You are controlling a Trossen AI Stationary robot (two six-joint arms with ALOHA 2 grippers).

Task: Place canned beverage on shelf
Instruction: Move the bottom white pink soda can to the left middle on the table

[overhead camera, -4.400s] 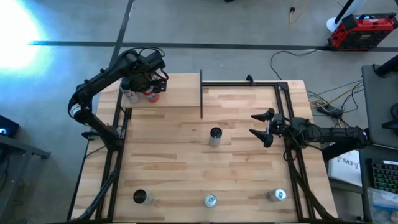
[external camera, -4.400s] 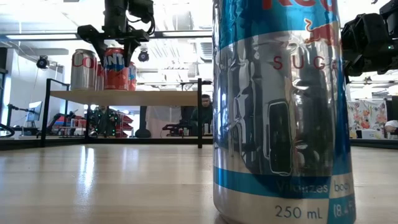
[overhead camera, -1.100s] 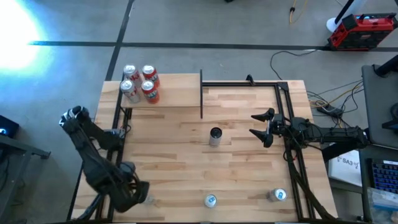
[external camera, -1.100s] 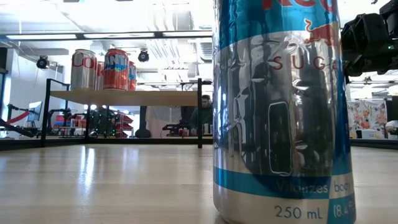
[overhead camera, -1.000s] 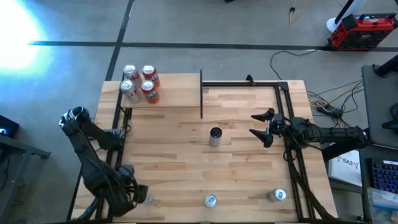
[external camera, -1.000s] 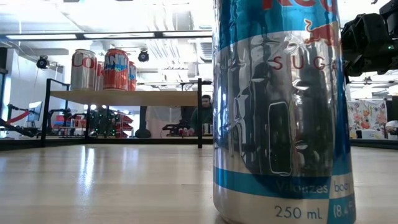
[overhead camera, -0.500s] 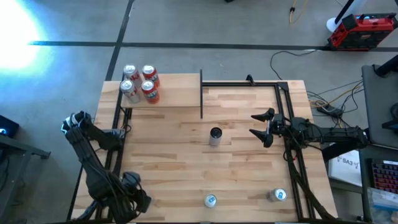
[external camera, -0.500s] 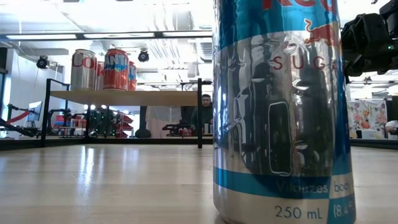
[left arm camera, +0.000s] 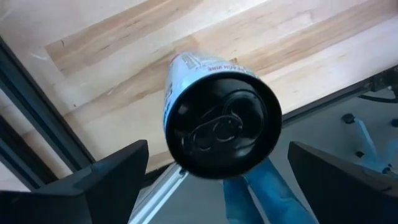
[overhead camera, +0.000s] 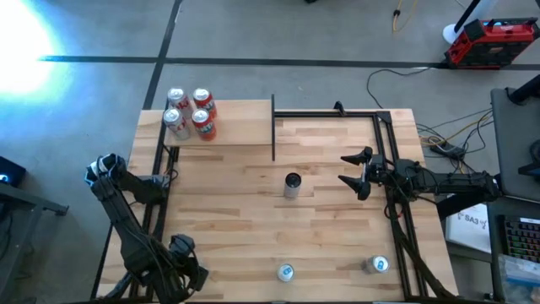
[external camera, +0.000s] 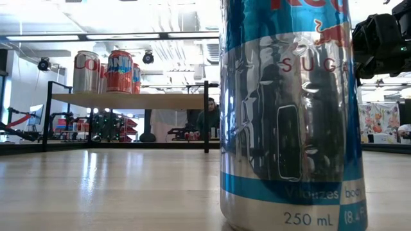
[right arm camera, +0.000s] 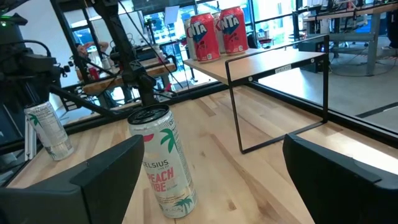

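— Where's the left gripper (overhead camera: 187,272) gone?

— Lower left of the high view, at the front corner of the desk (overhead camera: 245,211). Its jaws stand spread, one either side of a dark-topped can (left arm camera: 214,121) seen end-on in its wrist view, with gaps showing, so nothing is pinched.

— And the right gripper (overhead camera: 354,169)?

— Right of centre in the high view, jaws spread and empty, pointing at the Celsius can (overhead camera: 292,183) in the middle of the desk.

— The shelf (overhead camera: 228,122)?

— Upper left of the high view, a pale board on a black frame. Four cans (overhead camera: 189,112) stand bunched at its left end, red Fanta and silver Coke ones.

— Anything else out?

— A Red Bull can (external camera: 289,115) fills the low view right by the lens, and another can (overhead camera: 378,265) stands at the lower right of the desk. A person (external camera: 209,117) sits in the room behind.
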